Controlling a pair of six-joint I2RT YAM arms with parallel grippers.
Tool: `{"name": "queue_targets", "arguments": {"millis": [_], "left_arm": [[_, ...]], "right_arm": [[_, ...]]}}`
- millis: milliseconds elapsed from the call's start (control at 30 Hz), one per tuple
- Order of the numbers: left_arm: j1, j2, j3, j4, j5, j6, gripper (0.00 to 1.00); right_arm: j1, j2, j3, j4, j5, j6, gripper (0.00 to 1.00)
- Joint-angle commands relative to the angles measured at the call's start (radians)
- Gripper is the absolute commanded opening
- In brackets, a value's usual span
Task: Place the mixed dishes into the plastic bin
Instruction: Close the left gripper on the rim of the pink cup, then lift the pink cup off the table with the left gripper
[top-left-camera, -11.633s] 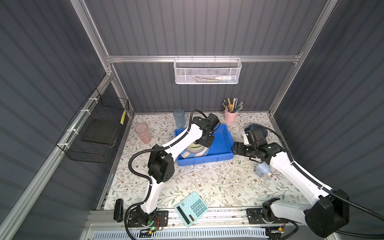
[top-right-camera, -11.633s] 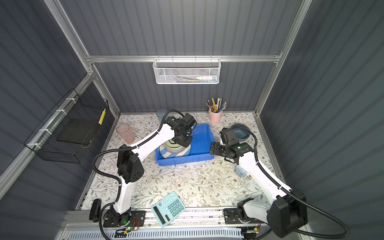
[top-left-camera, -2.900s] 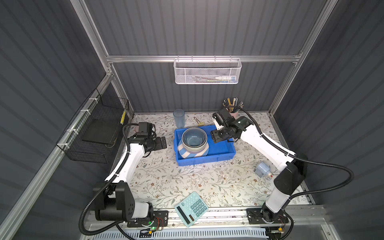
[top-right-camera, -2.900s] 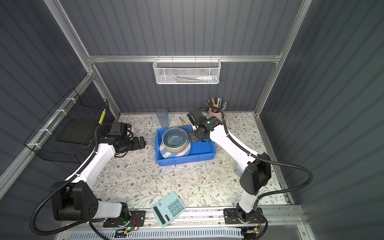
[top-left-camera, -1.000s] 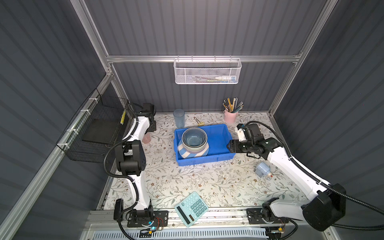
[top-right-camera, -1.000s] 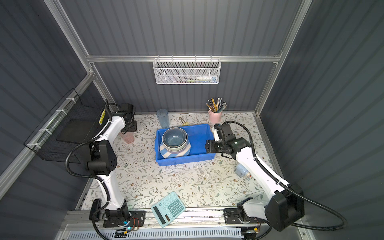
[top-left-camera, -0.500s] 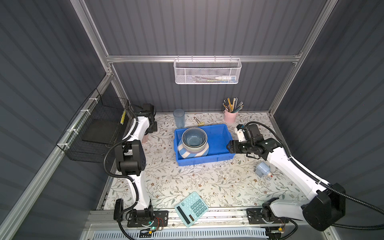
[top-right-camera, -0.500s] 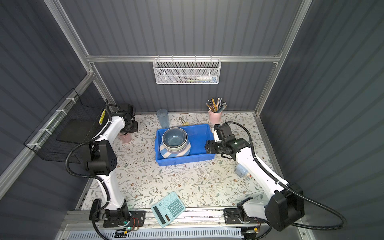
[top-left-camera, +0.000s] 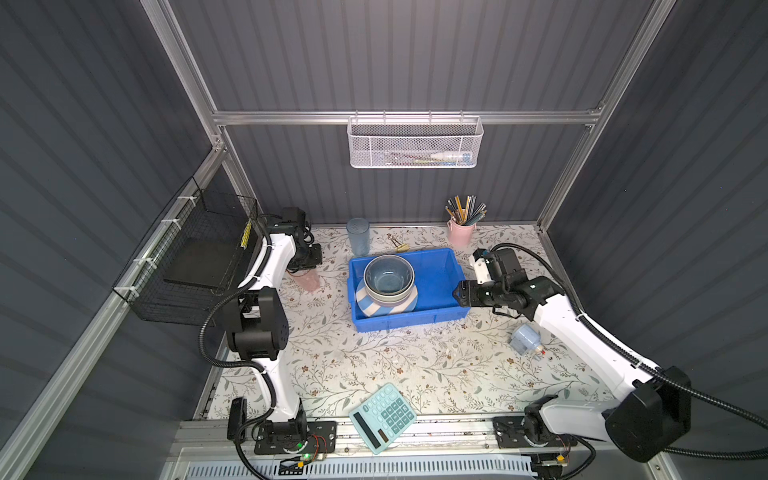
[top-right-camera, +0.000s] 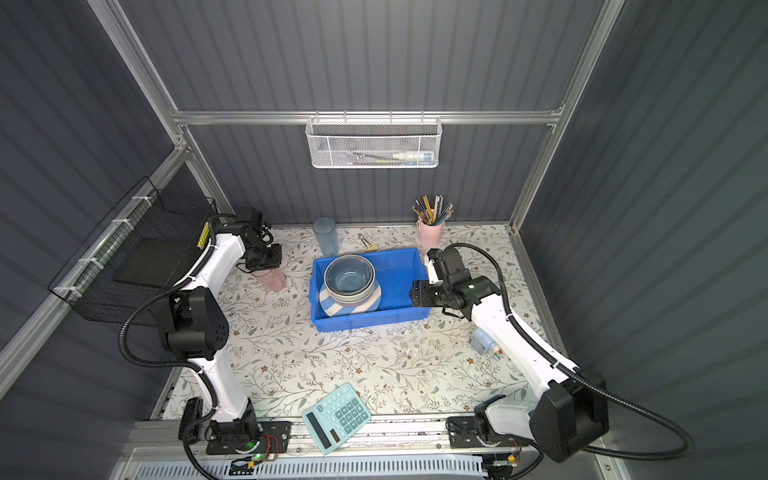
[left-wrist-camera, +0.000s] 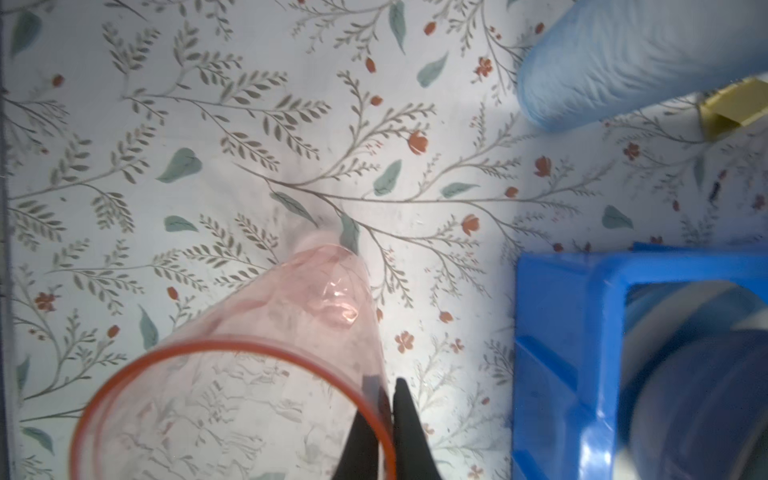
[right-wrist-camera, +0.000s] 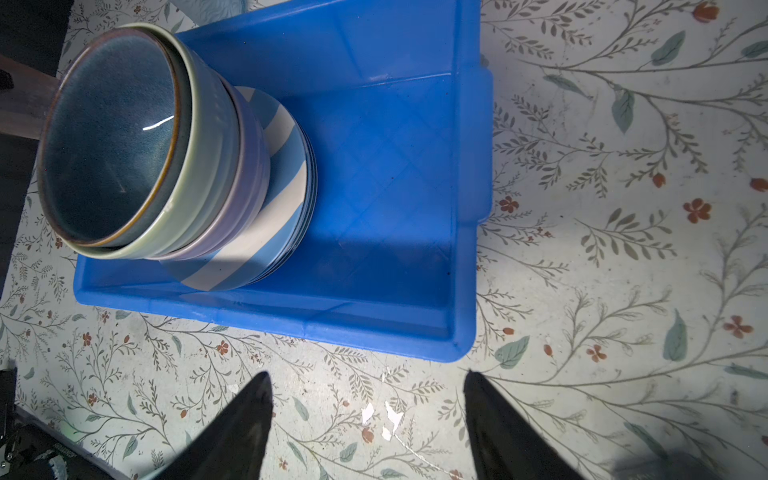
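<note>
The translucent pink tumbler stands left of the blue plastic bin. My left gripper is shut on its rim, one finger inside and one outside. In the bin a dark-blue bowl tops a pale-green bowl, a pink bowl and a striped plate. A blue tumbler stands upright behind the bin. A light-blue bottle lies on its side at the right. My right gripper hangs open and empty by the bin's right wall.
A pink cup of pencils stands at the back right and a mint-green calculator lies at the front edge. A black wire basket hangs on the left wall, a white mesh basket on the back wall. A yellow clip lies behind the bin.
My left gripper's fingers have closed onto the pink tumbler's rim. The right arm has stayed where it was.
</note>
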Motion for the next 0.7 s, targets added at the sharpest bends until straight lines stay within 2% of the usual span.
{"name": "queue_targets", "arguments": {"millis": [0, 233, 500, 600, 667], "left_arm": [[-0.037, -0.047, -0.017, -0.106, 0.09, 0.009, 0.07], [-0.113, -0.051, -0.009, -0.201, 0.094, 0.029, 0.09], [-0.154, -0.048, -0.039, -0.199, 0.08, 0.004, 0.19], [-0.154, -0.053, -0.039, -0.202, 0.086, -0.003, 0.27], [-0.155, -0.066, -0.036, -0.2, 0.097, -0.006, 0.36]], "right_arm": [[-0.004, 0.003, -0.012, 0.007, -0.013, 0.015, 0.73], [-0.005, 0.008, -0.011, 0.009, -0.02, 0.018, 0.73], [-0.004, 0.006, -0.012, 0.003, -0.018, 0.02, 0.73], [-0.005, 0.004, -0.011, -0.001, -0.015, 0.018, 0.73], [-0.005, 0.003, -0.011, -0.002, -0.015, 0.02, 0.73]]}}
